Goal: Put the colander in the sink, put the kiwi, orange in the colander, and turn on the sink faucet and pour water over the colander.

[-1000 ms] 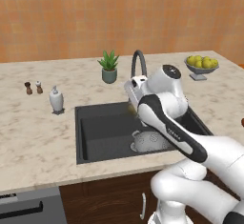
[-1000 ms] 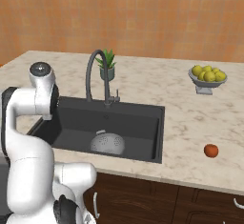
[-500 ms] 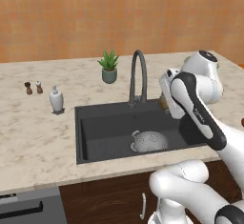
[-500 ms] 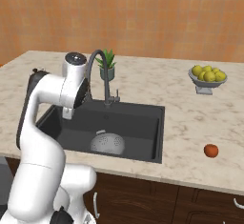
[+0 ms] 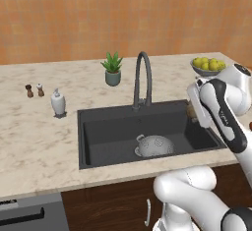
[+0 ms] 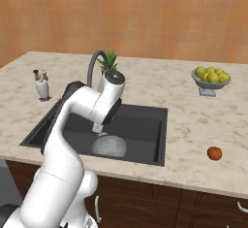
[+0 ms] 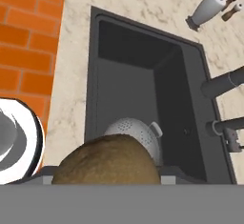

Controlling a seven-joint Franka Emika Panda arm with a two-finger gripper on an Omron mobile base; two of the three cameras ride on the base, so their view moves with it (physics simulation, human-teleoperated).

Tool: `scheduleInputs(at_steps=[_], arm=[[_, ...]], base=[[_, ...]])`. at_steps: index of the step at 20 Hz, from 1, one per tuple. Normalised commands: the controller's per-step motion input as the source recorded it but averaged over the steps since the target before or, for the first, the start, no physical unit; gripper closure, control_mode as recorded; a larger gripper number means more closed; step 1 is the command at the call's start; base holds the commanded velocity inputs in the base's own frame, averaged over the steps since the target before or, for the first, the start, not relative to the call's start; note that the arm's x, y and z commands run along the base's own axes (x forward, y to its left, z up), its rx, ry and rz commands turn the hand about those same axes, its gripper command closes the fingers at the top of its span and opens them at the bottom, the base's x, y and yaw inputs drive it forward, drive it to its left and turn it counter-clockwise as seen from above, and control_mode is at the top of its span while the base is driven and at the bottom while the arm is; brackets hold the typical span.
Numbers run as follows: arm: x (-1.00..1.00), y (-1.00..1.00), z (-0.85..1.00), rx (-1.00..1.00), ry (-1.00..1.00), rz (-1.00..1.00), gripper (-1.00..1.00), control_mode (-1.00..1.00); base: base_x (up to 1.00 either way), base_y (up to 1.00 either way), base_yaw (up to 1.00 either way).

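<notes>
Sink (image 5: 106, 127) holds the colander (image 5: 155, 145) near its front wall, overturned, unable to receive fruit. Orange (image 6: 214, 153) waits on the counter. Gripper (image 5: 193, 111), above the sink's edge, pinches the kiwi (image 7: 107, 163) for delivery.

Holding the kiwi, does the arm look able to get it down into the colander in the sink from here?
Probably no. The colander sits overturned on the floor of the sink even with nothing over it, though the kiwi in the pincer is already above the basin.
</notes>
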Motion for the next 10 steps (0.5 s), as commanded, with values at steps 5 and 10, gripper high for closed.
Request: scheduleInputs(at_steps=[5,10], arm=[[0.59,-0.15,-0.47,0.06,-0.02,0.10,1.00,-1.00],[0.76,0.00,-0.53,0.07,0.01,0.11,1.00,-1.00]], base=[[0.00,0.00,0.00],[0.00,0.00,0.00]])
